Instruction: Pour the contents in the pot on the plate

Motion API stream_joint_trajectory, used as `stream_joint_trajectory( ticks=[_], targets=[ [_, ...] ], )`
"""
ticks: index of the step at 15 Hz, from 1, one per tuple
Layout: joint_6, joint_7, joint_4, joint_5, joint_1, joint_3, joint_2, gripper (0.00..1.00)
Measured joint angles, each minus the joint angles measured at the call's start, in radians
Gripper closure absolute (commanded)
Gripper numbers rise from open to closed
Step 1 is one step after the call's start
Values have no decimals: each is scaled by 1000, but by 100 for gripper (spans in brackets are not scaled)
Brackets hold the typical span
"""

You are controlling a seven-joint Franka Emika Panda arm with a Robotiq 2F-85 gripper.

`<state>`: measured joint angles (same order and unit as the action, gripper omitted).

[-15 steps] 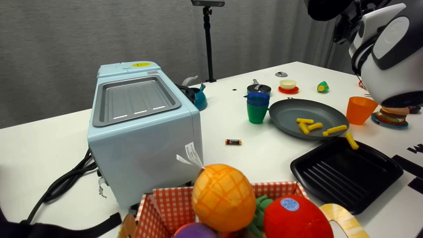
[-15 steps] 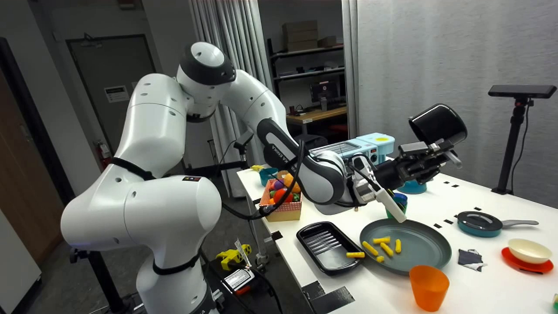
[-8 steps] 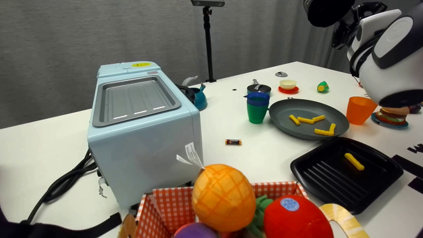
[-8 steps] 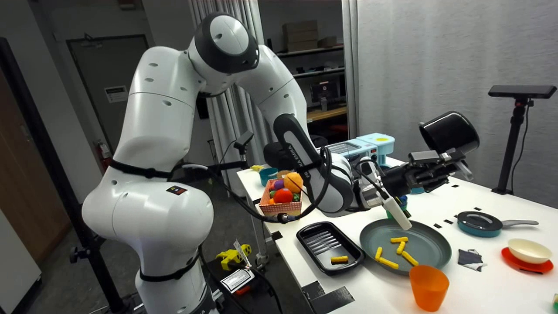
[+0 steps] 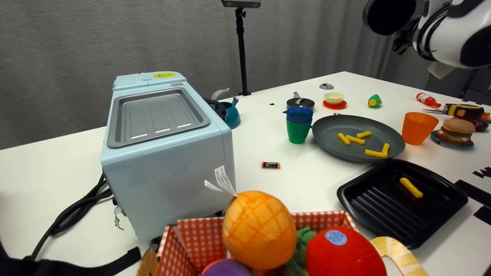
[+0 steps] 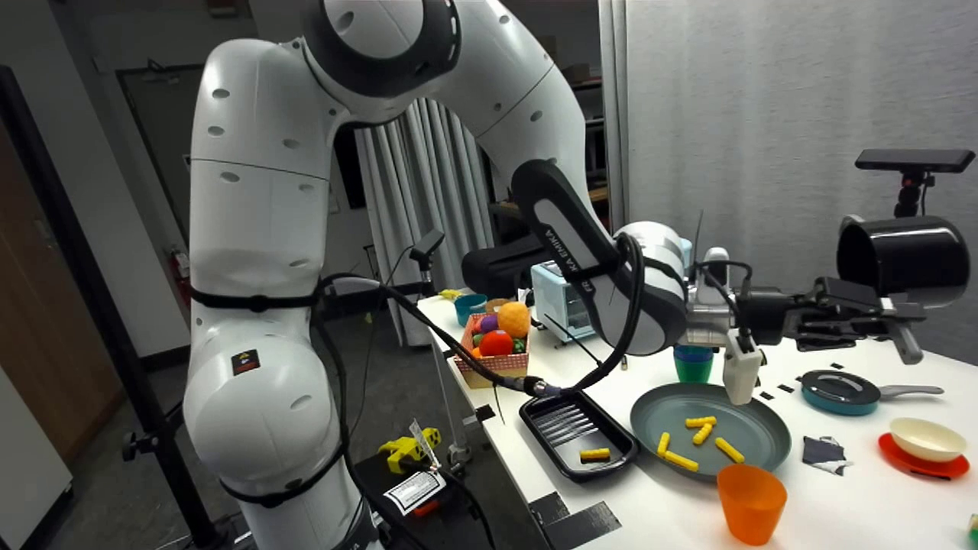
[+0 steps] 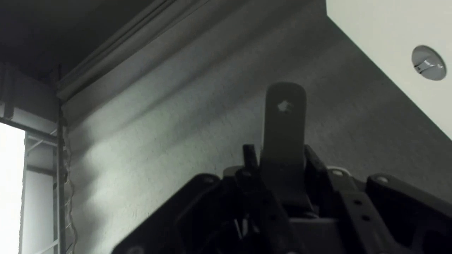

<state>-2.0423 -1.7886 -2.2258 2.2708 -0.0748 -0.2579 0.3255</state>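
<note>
My gripper (image 6: 890,309) is shut on the grey handle (image 7: 285,130) of the black pot (image 6: 905,260), its fingers on both sides of the handle in the wrist view (image 7: 277,158). The pot is held high above the table, tipped on its side. In an exterior view its dark mouth (image 5: 391,17) faces the camera and no yellow shows inside. Several yellow sticks (image 6: 681,461) lie on the large dark grey plate (image 6: 752,416), also seen in an exterior view (image 5: 330,132). One yellow stick (image 5: 411,187) lies in the black ridged grill tray (image 5: 376,214) beside the plate.
An orange cup (image 6: 752,504) and stacked blue-green cups (image 5: 298,126) stand beside the plate. A lidded pan (image 6: 840,389) and a cream bowl on a red saucer (image 6: 928,439) stand farther right. A blue toaster oven (image 5: 168,172) and a basket of plush fruit (image 5: 203,237) are nearby.
A stick slid from the grill tray's edge down into it, and the sticks on the plate shifted and settled. My gripper and the pot moved rightward in one exterior view, away from over the plate.
</note>
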Motion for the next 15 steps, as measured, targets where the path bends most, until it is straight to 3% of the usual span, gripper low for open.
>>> stream_joint_trajectory(
  ticks=[3, 7, 11, 15],
  targets=[
    [-240, 34, 64, -7, 139, 56, -39, 91],
    [-563, 116, 170, -90, 253, 86, -44, 91],
    [-865, 331, 247, -317, 333, 87, -37, 91],
    [-1079, 622, 229, -598, 387, 82, -14, 91]
  ],
)
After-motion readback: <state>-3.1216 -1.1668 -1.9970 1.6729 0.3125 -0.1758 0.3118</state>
